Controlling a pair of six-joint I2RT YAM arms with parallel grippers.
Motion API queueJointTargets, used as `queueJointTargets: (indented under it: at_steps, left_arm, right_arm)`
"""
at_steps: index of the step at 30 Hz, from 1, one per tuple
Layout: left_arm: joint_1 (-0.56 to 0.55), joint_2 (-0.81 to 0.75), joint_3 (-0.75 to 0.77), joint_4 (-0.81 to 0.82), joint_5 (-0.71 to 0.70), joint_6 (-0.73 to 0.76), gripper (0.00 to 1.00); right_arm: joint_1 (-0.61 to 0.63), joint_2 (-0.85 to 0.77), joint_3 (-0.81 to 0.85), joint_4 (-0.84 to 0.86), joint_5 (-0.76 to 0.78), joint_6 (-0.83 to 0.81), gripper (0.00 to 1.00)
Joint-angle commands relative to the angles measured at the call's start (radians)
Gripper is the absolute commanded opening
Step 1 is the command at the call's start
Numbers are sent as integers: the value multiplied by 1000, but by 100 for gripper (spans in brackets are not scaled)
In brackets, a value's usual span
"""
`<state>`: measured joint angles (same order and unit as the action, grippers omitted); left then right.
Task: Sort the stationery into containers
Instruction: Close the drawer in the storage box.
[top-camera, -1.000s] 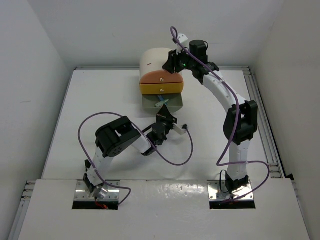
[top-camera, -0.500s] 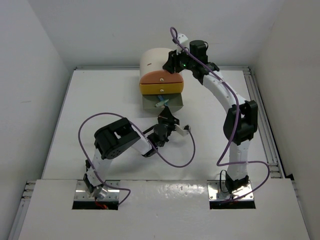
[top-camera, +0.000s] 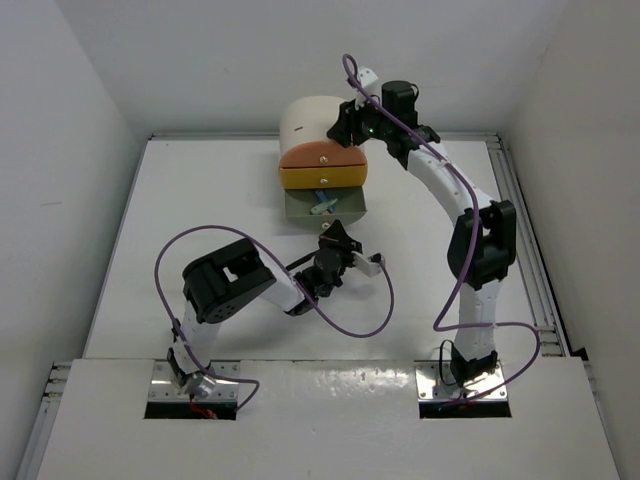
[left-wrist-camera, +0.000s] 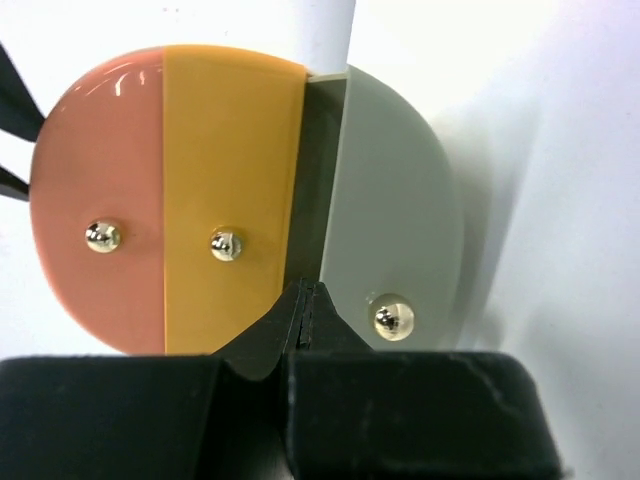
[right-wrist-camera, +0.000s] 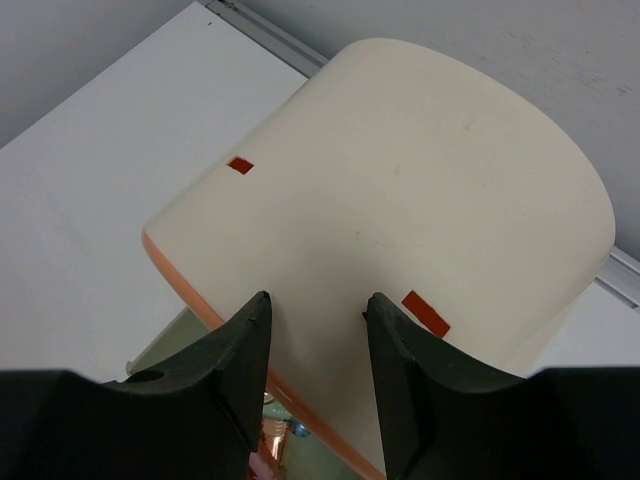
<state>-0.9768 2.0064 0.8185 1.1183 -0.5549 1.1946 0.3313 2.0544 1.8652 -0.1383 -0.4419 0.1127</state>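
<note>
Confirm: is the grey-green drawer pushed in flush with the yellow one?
No, in the top view the grey-green drawer sticks out past the yellow drawer, its inside exposed with a blue piece in it.

The cream arch-topped cabinet (top-camera: 308, 118) stood upright. Its peach drawer (top-camera: 322, 155) and orange-yellow drawer (top-camera: 322, 177) were shut; the grey-green drawer (top-camera: 345, 212) below them (the lowest) was pulled out, with a blue piece (top-camera: 321, 204) of stationery lying inside.
</note>
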Motion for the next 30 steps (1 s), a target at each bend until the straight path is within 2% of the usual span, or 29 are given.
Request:
queueJointTargets:
  at_steps: [1, 20, 30]
  left_arm:
    - [-19, -8, 36, -11, 3, -43, 0]
    - [-10, 84, 117, -58, 16, -72, 0]
    - [46, 163, 180, -54, 38, -64, 0]
  right_arm:
    - [3, 18, -35, -103, -20, 2, 42]
    - [-12, 36, -51, -92, -37, -1, 43]
    - [-15, 49, -58, -90, -43, -2, 43]
